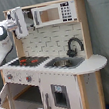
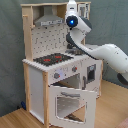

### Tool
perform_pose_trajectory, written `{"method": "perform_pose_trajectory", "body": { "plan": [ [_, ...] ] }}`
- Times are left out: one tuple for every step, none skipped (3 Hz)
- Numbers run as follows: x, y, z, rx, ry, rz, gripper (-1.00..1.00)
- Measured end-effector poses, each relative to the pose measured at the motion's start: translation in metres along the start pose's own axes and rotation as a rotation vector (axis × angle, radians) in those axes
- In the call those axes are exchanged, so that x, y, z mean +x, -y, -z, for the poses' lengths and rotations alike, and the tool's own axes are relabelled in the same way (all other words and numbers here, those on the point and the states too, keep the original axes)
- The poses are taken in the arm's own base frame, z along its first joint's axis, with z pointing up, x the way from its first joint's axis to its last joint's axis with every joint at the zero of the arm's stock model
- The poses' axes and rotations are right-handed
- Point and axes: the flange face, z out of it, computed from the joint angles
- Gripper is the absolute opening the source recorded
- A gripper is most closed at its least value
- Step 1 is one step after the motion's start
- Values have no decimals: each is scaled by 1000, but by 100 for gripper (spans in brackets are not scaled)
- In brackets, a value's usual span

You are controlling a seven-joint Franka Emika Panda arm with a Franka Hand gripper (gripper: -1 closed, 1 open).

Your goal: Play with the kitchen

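The kitchen (image 1: pixel 57 65) (image 2: pixel 60 75) stands on the floor and fills most of both exterior views. Its oven door (image 2: pixel 72 102) hangs open in front. The white arm (image 2: pixel 107 55) reaches in from the second exterior view's right. The black hob (image 1: pixel 28 60) (image 2: pixel 52 59) has red rings. The gripper (image 1: pixel 19 21) (image 2: pixel 73 7) is up high by the hood (image 2: pixel 47 20). I cannot tell how wide it is.

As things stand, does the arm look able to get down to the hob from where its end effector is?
Probably yes. The end effector hangs up by the hood, above the hob, and nothing shows between them. The oven door hangs open lower down, on the kitchen's front, clear of that path.
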Motion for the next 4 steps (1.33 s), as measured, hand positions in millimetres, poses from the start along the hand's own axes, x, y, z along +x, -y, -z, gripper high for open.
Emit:
{"method": "perform_pose_trajectory", "body": {
  "plan": [
    [-6,1,-35,-44,54,9,100],
    [-7,0,-36,-45,56,9,-100],
    [-14,-7,-57,-80,116,12,-100],
    [-32,-39,-73,-116,219,-3,-100]
  ]
}}
